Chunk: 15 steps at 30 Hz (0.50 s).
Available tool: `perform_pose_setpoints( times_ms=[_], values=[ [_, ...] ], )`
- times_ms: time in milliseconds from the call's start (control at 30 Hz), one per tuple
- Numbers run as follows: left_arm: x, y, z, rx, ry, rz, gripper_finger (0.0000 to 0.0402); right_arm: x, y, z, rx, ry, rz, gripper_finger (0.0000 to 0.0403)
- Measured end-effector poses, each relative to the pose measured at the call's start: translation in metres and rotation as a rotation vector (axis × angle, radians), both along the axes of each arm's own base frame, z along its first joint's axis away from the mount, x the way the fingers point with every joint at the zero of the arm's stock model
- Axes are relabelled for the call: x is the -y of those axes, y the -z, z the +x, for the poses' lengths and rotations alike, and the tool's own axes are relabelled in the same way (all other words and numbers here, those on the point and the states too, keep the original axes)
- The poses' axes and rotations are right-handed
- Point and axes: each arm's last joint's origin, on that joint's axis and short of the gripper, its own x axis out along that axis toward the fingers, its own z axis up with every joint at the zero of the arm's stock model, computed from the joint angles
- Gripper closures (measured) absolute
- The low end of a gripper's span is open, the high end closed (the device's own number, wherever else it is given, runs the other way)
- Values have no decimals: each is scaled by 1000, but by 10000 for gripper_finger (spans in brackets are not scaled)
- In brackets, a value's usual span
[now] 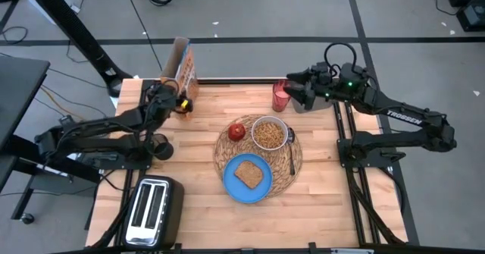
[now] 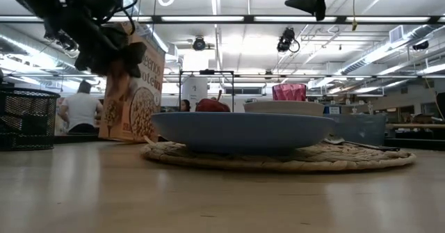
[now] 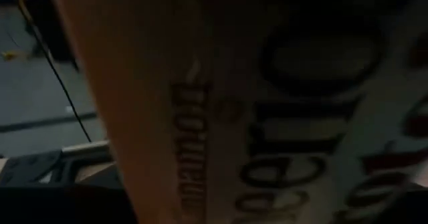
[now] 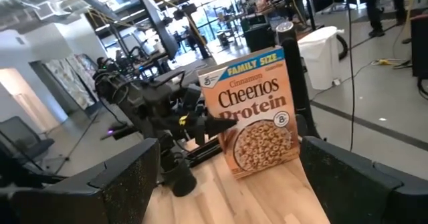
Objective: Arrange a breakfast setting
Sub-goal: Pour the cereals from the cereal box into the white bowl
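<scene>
The orange Cheerios box (image 1: 182, 66) stands upright at the table's far left, and it also shows in the right wrist view (image 4: 257, 114). My left gripper (image 1: 179, 102) is at its near side, opening to let go of it. The pink glass (image 1: 281, 96) stands on the table by the far edge. My right gripper (image 1: 298, 95) is open and empty just right of the glass, raised above the table (image 2: 320, 0). The straw placemat (image 1: 223, 157) carries the blue plate (image 1: 231, 186) with toast (image 1: 248, 174), a white bowl (image 1: 269, 133) of cereal, a red apple (image 1: 236, 131) and a spoon (image 1: 291, 146). My left gripper is opening around the Cheerios box at one upright edge, roughly at mid height (image 4: 227, 125). One finger (image 4: 212, 125) is at the printed front face, and the other is hidden behind the box. The fingers come about level from the near left. The box stands on its base on the table.
A silver toaster (image 1: 151, 207) stands at the near left corner. A black mesh basket (image 2: 24, 118) shows at the left in the low view. Bare wood lies between the box and the placemat and along the near right edge.
</scene>
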Motion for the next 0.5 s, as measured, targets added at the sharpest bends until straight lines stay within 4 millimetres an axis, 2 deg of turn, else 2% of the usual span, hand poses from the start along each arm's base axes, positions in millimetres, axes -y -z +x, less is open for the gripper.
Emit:
perform_pose_setpoints(
  times_ms=[233, 500],
  values=[
    [7, -36, -9, -112, 60, -220, 109, -4, -1, 0, 4, -27, 13, 41],
    [18, -66, -25, -205, 97, -436, 108, -3, 0, 0, -8, -64, -21, 41]
  ],
)
